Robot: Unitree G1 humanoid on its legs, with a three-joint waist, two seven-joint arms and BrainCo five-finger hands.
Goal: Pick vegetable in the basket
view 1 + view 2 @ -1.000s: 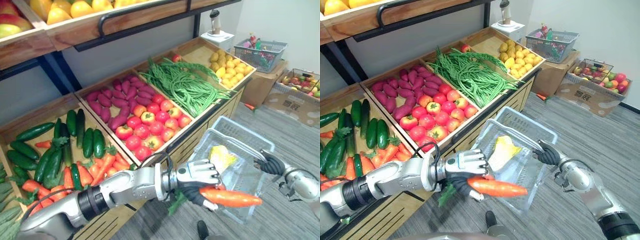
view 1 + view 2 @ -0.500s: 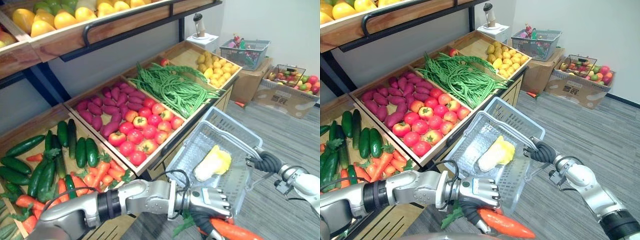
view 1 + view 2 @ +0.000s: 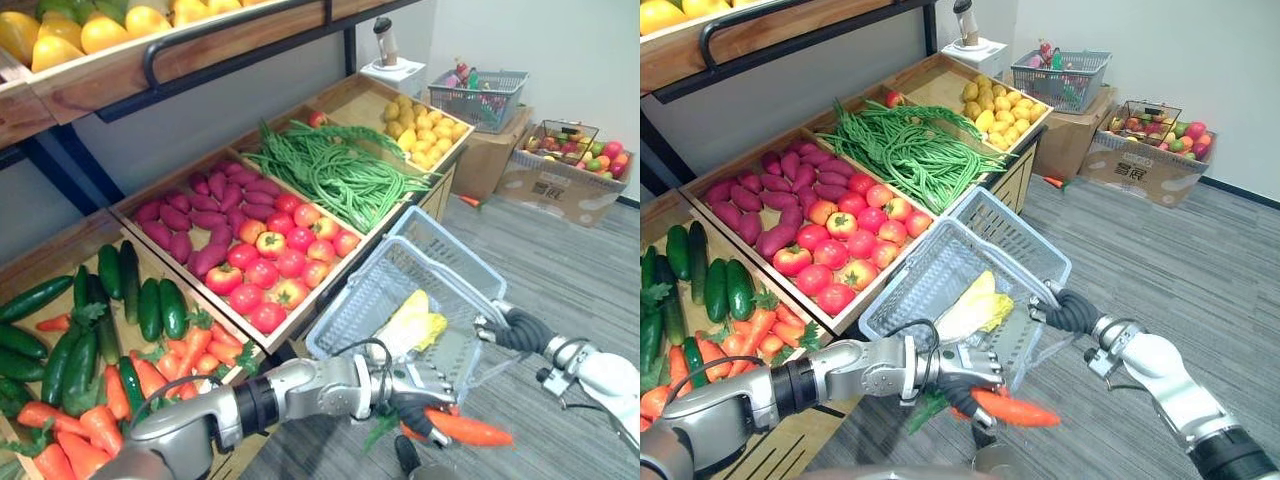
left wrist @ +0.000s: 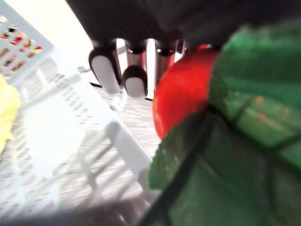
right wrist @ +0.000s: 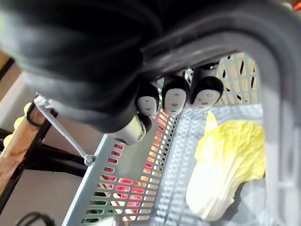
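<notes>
Carrot (image 3: pixel 470 430) clutched in left hand (image 3: pixel 410 378), not yet in basket (image 3: pixel 350 300) just beyond it; right hand (image 3: pixel 518 330) grips basket; cabbage (image 3: pixel 412 322) already inside.

I see grey floor (image 3: pixel 1170 260); a white wall (image 3: pixel 1160 35) beyond; a wooden produce stand (image 3: pixel 348 98) on the left, shelf (image 3: pixel 235 35) above; cardboard boxes (image 3: pixel 560 192) against the wall.

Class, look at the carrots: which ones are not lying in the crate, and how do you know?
The carrot gripped in the left hand, beside the basket, and the one on the floor by the cardboard boxes. The other carrots lie in the crate next to the cucumbers.
</notes>
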